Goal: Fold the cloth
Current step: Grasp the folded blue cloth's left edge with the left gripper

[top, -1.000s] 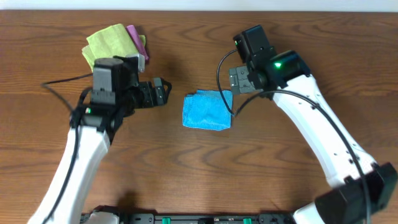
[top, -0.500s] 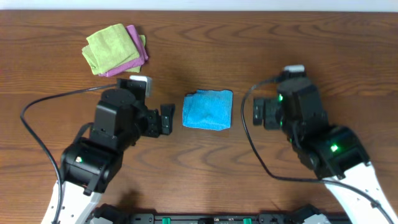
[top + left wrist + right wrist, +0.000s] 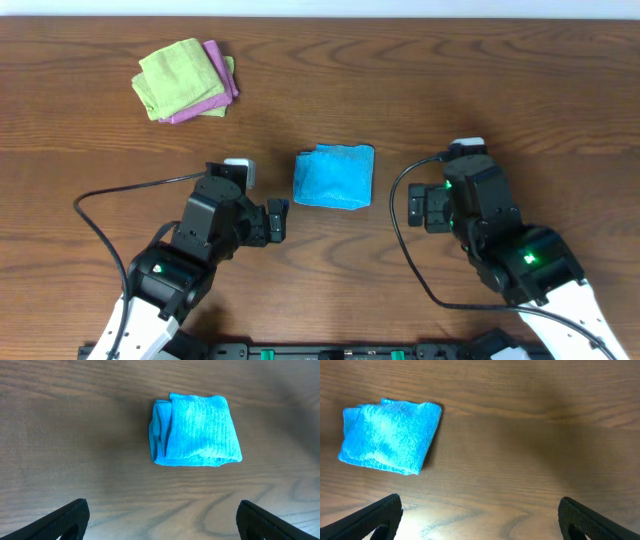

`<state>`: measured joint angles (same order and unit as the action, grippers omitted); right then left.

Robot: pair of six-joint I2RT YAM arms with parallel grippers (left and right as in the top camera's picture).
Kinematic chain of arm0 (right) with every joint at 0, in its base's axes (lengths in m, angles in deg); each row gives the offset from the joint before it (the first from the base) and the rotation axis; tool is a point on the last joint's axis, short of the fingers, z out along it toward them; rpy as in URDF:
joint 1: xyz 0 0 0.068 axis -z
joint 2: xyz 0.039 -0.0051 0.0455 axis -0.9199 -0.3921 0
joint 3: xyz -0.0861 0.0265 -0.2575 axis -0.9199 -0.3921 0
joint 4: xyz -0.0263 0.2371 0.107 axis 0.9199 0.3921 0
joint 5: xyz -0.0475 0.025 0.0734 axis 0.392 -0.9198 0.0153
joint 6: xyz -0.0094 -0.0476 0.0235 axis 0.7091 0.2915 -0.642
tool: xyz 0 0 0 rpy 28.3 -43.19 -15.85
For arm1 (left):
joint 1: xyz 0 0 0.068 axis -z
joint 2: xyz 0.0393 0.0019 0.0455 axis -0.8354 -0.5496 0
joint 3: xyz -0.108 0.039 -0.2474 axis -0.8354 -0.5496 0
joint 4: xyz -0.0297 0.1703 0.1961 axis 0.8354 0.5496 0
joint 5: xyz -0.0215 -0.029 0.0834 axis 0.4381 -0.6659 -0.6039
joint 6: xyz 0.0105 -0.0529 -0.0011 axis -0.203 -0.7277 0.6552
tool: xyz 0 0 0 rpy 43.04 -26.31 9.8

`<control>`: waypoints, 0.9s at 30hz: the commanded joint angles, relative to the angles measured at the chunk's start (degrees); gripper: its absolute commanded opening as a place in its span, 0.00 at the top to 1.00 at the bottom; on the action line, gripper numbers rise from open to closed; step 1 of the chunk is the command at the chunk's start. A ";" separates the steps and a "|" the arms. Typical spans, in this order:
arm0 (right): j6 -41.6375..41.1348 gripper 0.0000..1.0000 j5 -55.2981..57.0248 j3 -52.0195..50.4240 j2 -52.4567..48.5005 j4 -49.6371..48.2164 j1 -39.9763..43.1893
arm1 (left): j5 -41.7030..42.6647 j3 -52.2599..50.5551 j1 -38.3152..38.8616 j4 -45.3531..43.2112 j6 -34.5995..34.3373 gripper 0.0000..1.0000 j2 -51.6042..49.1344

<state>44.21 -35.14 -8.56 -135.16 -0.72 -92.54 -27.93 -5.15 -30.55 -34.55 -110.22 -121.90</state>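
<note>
The bright blue cloth (image 3: 334, 177) lies folded into a small squarish pad on the wooden table, mid-frame. It also shows in the left wrist view (image 3: 196, 431) and in the right wrist view (image 3: 390, 436). My left gripper (image 3: 277, 220) is open and empty, just left of and below the cloth, apart from it; in its own view (image 3: 161, 520) only bare wood lies between the fingers. My right gripper (image 3: 418, 205) is open and empty to the right of the cloth, also over bare wood (image 3: 480, 520).
A lime-green cloth (image 3: 178, 76) lies folded on a pink-purple cloth (image 3: 220, 72) at the back left of the table. A black rail runs along the table's front edge (image 3: 320, 350).
Both arms have drawn back from the cloth toward the front of the table. The left gripper moved down and right; the right arm swung down from the back. The cloth has not moved.
</note>
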 commanded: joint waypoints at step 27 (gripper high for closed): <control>-1.22 0.01 0.04 -0.35 -0.55 0.15 -0.22 | 6.91 0.11 -0.39 -18.67 0.46 0.02 -23.80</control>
<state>44.19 -35.29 -8.58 -135.75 -0.56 -92.54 -22.86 -5.17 -30.62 -52.39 -110.11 -143.27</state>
